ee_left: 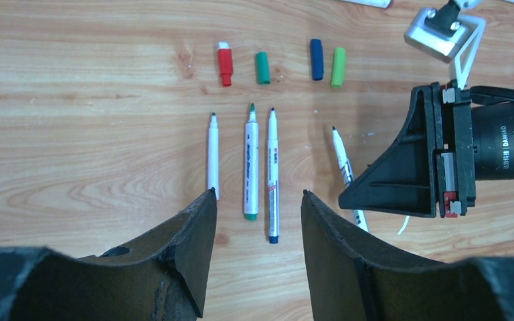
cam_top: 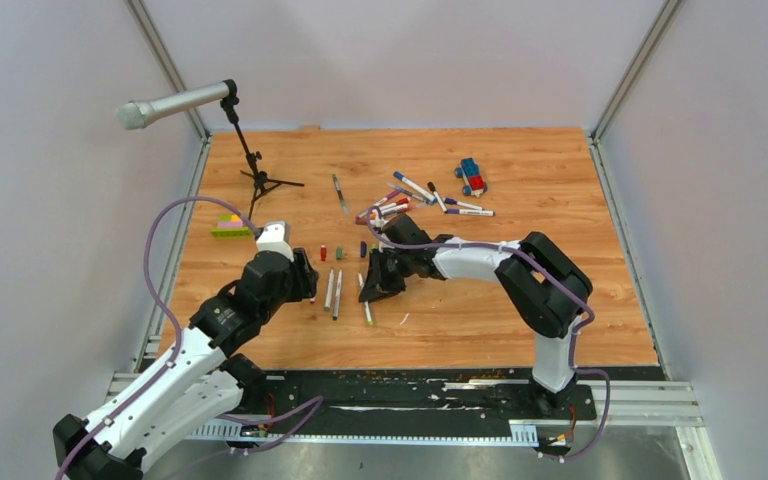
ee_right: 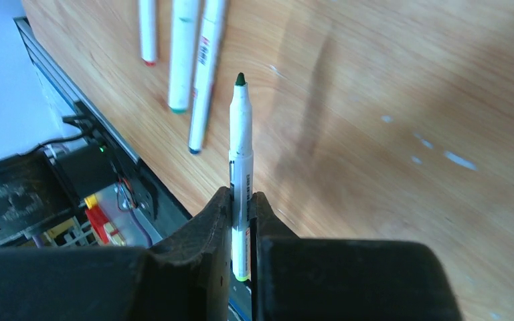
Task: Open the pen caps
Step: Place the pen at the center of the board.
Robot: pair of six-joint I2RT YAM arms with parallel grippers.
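The right gripper point(ee_right: 241, 200) is clamped tight on an uncapped green-tipped pen point(ee_right: 241, 127). The barrel runs up between its fingers and the tip points toward the top of the right wrist view. In the left wrist view this pen slants at centre right, its middle hidden behind the right gripper; whether it touches the wood I cannot tell.

The left gripper point(ee_left: 259, 200) stands part open at the bottom of its own view, holding nothing. Just beyond its fingers three uncapped pens point(ee_left: 251, 170) lie side by side on the wooden table point(cam_top: 560, 300), tips pointing up the frame.

Above them is a row of four loose caps: a red cap point(ee_left: 225, 63), a green cap point(ee_left: 262, 67), a blue cap point(ee_left: 316, 59) and a lime cap point(ee_left: 338, 66).

Farther up, in the top view, a loose heap of pens point(cam_top: 410, 200) lies at upper centre (their caps look to be on, though they are small here). A blue-and-red toy car point(cam_top: 471, 177) sits to the right of it. A green-yellow brick bar point(cam_top: 230, 230) lies at the table's left edge, and a microphone point(cam_top: 175, 103) on a stand rises at upper left.
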